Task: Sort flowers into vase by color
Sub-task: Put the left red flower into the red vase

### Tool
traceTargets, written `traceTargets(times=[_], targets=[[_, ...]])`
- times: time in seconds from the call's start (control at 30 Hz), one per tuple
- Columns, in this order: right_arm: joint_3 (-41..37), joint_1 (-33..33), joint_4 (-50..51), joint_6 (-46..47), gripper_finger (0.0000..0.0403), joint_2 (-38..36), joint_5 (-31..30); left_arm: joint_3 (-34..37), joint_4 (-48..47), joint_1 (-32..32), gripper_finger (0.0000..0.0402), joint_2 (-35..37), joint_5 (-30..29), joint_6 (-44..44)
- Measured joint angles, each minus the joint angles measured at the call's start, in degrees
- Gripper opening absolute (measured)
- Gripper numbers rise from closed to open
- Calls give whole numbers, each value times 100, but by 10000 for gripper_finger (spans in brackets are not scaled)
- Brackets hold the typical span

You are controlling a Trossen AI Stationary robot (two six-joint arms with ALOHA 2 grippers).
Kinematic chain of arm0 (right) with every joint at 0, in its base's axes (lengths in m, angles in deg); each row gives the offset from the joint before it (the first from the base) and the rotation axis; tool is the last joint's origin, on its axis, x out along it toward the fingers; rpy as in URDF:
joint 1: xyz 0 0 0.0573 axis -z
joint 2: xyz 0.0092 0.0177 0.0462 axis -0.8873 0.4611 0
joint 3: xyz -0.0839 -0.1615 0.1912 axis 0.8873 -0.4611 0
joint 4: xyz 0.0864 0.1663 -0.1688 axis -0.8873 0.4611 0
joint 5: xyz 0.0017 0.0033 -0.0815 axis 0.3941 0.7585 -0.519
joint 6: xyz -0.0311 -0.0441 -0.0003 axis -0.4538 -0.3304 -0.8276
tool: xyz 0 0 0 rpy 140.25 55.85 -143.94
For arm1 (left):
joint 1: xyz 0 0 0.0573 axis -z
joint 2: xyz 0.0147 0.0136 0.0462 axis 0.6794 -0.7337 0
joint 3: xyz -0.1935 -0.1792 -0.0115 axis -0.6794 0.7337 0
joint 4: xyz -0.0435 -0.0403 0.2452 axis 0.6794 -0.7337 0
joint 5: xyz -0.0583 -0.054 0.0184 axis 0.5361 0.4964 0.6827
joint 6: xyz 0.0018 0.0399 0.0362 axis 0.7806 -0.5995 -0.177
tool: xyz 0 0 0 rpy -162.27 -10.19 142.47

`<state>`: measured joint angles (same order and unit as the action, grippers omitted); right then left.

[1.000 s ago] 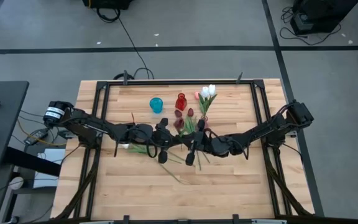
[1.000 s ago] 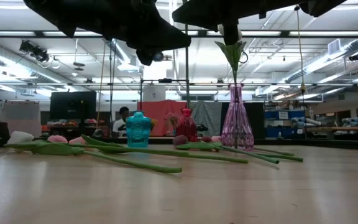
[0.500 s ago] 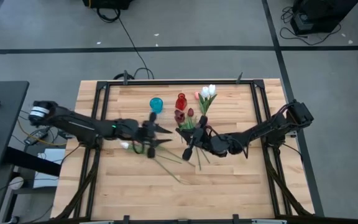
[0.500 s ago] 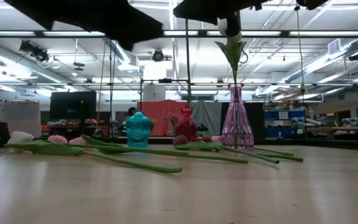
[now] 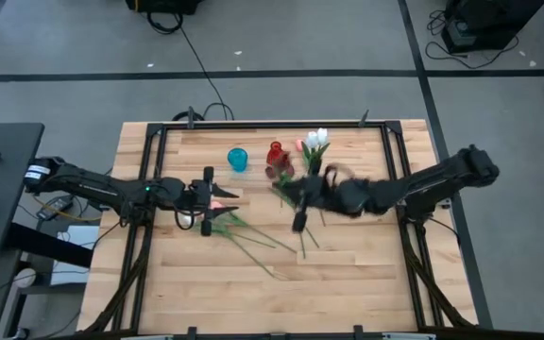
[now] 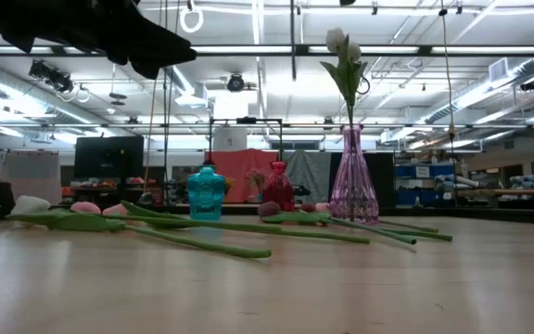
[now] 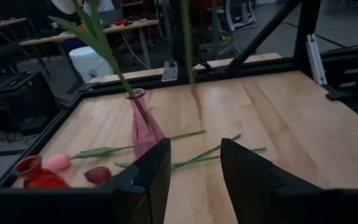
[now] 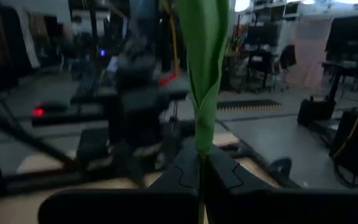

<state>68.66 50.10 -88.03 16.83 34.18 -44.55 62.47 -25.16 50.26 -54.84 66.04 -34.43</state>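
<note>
Green stem point(image 8: 201, 74) clenched upright in my right pincer point(image 5: 302, 200), pink vase point(image 5: 312, 168) just beyond; left pincer point(image 5: 208, 195) released.

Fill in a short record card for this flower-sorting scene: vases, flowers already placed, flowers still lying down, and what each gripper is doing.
Vases: tall pink glass vase; small red vase; small teal vase
Placed: white tulips upright in the pink vase
Lying on the wooden table: green-stemmed tulips, pink and dark red heads among them
Right gripper: shut on a green flower stem, raised
Left gripper: open, empty, at the table's left side
</note>
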Motion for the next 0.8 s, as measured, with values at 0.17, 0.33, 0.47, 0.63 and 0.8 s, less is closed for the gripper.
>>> traceTargets(times=[0.17, 0.33, 0.47, 0.63, 0.8], targets=[[4, 946, 280, 90, 8, -838, 1138, 0, 38, -35, 146, -9, -67, -196], [4, 2269, 297, 262, 8, -1126, 3059, 0, 14, -77, 146, -2, -71, -333], [4, 3343, 152, 624, 8, -1044, 4531, 0, -1, -147, 146, -2, -65, -451], [253, 4489, 115, 996, 8, -680, 5978, 0, 17, -333, 146, -2, -69, -453], [810, 5134, 91, 1152, 9, 24, 7002, -2, 18, -492, 146, -2, -70, -427]])
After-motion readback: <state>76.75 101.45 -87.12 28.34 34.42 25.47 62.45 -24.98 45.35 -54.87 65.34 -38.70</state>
